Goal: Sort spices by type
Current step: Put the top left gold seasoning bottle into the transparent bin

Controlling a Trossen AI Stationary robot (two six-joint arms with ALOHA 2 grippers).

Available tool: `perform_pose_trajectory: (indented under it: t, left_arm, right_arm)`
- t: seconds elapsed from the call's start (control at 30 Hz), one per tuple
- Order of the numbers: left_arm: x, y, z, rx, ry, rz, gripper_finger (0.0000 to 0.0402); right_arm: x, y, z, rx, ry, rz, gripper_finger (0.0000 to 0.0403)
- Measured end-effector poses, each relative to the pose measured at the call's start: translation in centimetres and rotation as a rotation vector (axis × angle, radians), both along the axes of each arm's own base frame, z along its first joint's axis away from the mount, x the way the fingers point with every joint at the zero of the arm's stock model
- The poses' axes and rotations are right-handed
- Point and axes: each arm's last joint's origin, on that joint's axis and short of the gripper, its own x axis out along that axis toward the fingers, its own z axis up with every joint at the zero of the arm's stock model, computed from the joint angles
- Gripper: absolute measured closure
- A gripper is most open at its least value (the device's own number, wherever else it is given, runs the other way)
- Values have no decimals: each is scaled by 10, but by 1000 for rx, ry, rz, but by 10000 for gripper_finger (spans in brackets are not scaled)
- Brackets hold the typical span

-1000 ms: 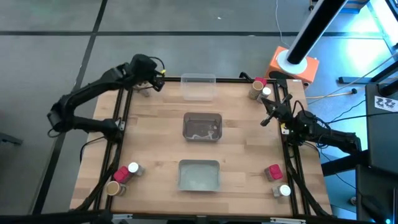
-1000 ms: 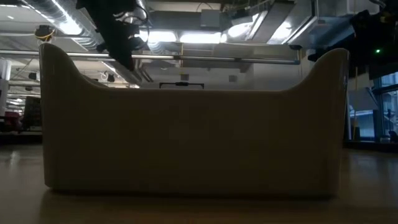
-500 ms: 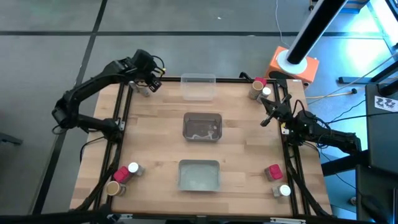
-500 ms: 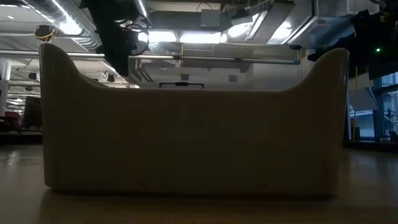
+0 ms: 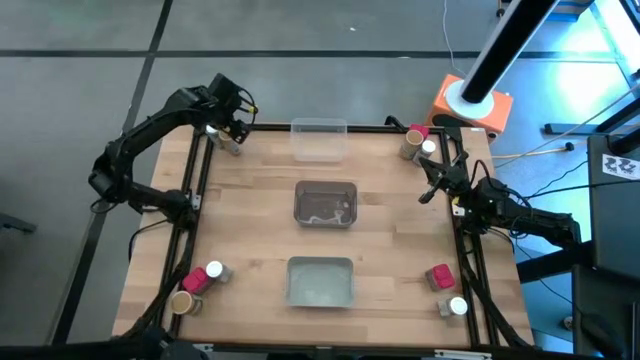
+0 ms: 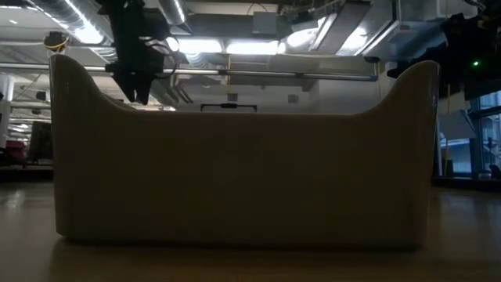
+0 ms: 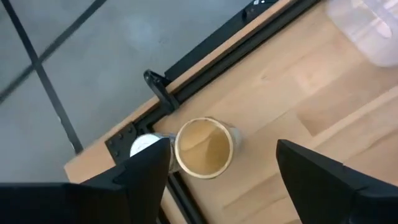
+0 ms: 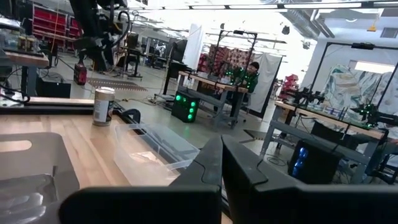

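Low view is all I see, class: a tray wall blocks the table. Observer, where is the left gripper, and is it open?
Observer: The left gripper is open, hovering over a tan-topped cylinder at the table's far left corner.
Operator: Anything beside that cylinder?
Observer: A white-lidded jar stands right next to it, at the table's edge.
Operator: And the right arm?
Observer: The right gripper is shut and waits near the table's right edge, short of the far right spice group.
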Motion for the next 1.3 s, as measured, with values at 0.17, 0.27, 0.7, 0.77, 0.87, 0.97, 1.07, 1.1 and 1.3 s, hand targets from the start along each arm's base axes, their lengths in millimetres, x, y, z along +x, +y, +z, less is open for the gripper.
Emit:
perform_pose_trajectory:
  t: [0.17,0.27,0.7,0.77,0.87,0.97,1.07,1.1,1.3]
  left_arm:
    - [1,1,-4,6,7,-18,128]
    - [2,2,-13,-8,37,-48,130]
    - [14,26,-61,-209,201,-74,132]
    - [15,29,-64,-208,207,-73,133]
    - [17,31,-63,-181,215,-74,133]
    - [14,32,-63,-161,260,-70,133]
    - [10,35,-63,-161,263,-55,133]
    - [8,36,-63,-162,263,-48,133]
    - [0,42,-66,-171,252,-30,133]
  right_arm:
    - [0,0,-1,1,6,0,396]
    - [0,0,-1,2,8,0,396]
    - [0,0,-2,8,14,1,396]
    - [0,0,-1,7,11,1,396]
    - [0,0,-1,6,7,2,396]
    - [0,0,-1,8,6,2,396]
    - [0,0,-1,8,5,2,396]
    - [0,0,-1,8,5,2,396]
    - [0,0,-1,23,-7,5,396]
